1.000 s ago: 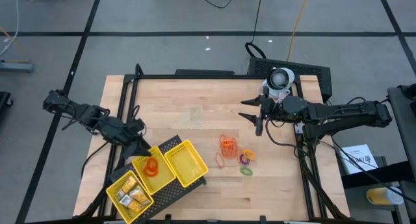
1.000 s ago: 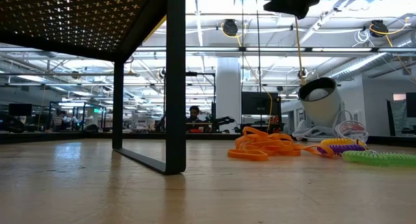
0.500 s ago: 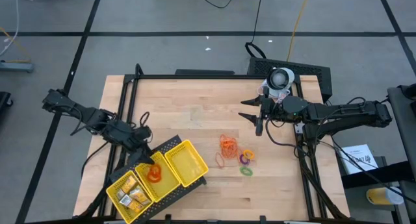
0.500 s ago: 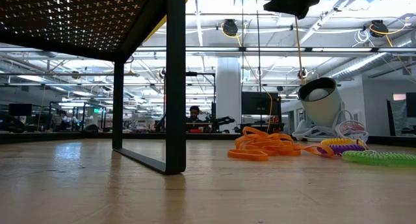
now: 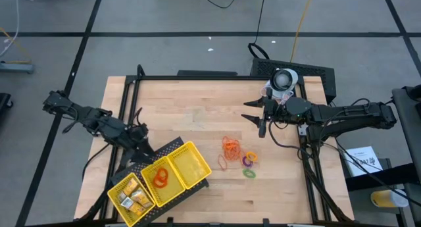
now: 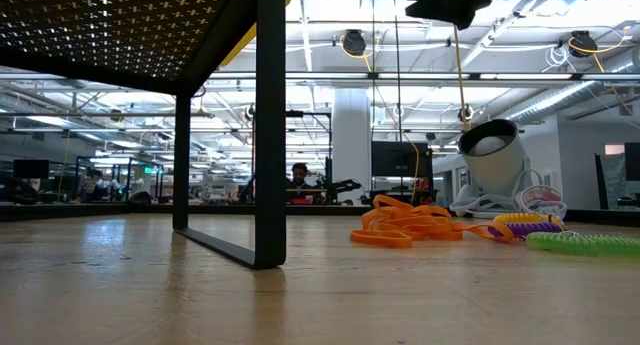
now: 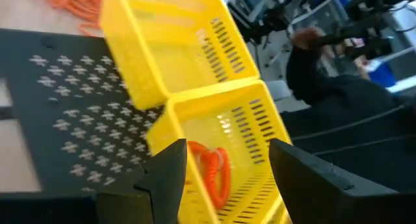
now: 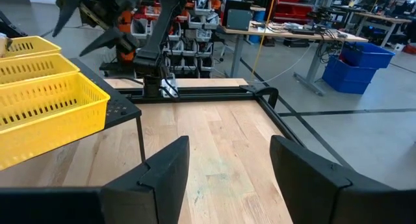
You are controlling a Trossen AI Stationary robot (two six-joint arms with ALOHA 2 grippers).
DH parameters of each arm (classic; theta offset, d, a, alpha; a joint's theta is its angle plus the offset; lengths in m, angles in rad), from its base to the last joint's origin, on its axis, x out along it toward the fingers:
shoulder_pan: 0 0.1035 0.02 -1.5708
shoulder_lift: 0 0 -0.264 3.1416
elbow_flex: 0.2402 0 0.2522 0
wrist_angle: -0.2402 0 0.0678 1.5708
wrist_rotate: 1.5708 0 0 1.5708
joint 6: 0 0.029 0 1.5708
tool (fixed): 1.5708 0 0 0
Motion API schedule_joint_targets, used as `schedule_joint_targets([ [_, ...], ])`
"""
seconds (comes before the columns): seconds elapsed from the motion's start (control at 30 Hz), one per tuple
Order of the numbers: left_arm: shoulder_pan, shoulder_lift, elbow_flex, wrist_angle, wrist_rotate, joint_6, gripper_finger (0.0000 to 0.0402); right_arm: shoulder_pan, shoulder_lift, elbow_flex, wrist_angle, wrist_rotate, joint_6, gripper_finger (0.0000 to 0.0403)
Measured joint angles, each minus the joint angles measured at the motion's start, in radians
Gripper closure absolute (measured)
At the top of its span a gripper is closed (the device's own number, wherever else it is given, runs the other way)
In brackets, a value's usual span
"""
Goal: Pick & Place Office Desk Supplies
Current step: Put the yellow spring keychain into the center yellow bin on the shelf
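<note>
A robotics lab or workshop: beyond the wooden surface, ahead of the right hand, stand workbenches with blue bins, parts racks, monitors, ceiling pipes and a seated person.

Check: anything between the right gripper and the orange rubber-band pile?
Nothing. In the high view, only bare wood separates the right gripper, open, from the orange rubber-band pile.

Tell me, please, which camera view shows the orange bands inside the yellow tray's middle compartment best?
The left wrist view: the orange bands show close up between the gripper fingers, lying in the yellow tray. The high view shows them small, in the middle compartment. The low and right wrist views do not show them.
</note>
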Motion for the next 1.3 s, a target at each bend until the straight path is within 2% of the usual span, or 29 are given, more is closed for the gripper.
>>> schedule_joint_targets([
  [0.13, 0.000, -0.023, 0.000, 0.034, -0.057, 0.059, 0.0174, 0.000, 0.000, 0.000, 0.002, 0.000, 0.000, 0.0196],
  [0.27, 0.000, -0.054, 0.000, 0.150, -0.112, 0.245, 0.0174, 0.000, 0.000, -0.001, 0.063, 0.000, -0.001, 0.0199],
  [0.33, 0.000, -0.070, 0.000, 0.164, -0.212, 0.322, 0.0174, 0.000, 0.000, -0.001, 0.102, 0.000, 0.000, 0.0198],
  [0.47, 0.002, -0.060, 0.000, 0.171, -0.487, 0.325, 0.0174, 0.000, 0.000, -0.001, 0.150, 0.000, -0.001, 0.0195],
  [0.53, 0.011, -0.045, 0.000, 0.186, -0.528, 0.384, 0.0174, 0.001, 0.000, -0.001, 0.156, -0.001, 0.002, 0.0196],
  [0.7, 0.061, 0.007, 0.000, 0.255, -0.455, 0.572, 0.0174, 0.001, 0.001, -0.017, 0.151, -0.003, 0.115, 0.0199],
  [0.8, 0.108, 0.031, 0.000, 0.275, -0.379, 0.738, 0.0174, 0.000, 0.003, -0.047, 0.149, -0.001, 0.126, 0.0197],
  [0.87, 0.162, 0.034, 0.000, 0.273, -0.364, 0.791, 0.0174, 0.000, 0.003, -0.073, 0.163, -0.003, 0.119, 0.0196],
  [0.93, 0.236, 0.025, -0.005, 0.278, -0.358, 0.803, 0.0174, 0.000, 0.006, -0.102, 0.201, -0.003, 0.109, 0.0196],
  [1.03, 0.359, -0.005, -0.045, 0.302, -0.248, 0.805, 0.0174, 0.001, 0.009, -0.130, 0.243, -0.006, 0.130, 0.0195],
  [1.17, 0.532, -0.058, -0.152, 0.394, -0.117, 0.776, 0.0174, 0.015, 0.034, -0.131, 0.184, -0.081, 0.133, 0.0195],
  [1.3, 0.688, -0.081, -0.272, 0.538, 0.013, 0.675, 0.0174, 0.100, 0.121, -0.114, 0.082, -0.083, 0.132, 0.0195],
])
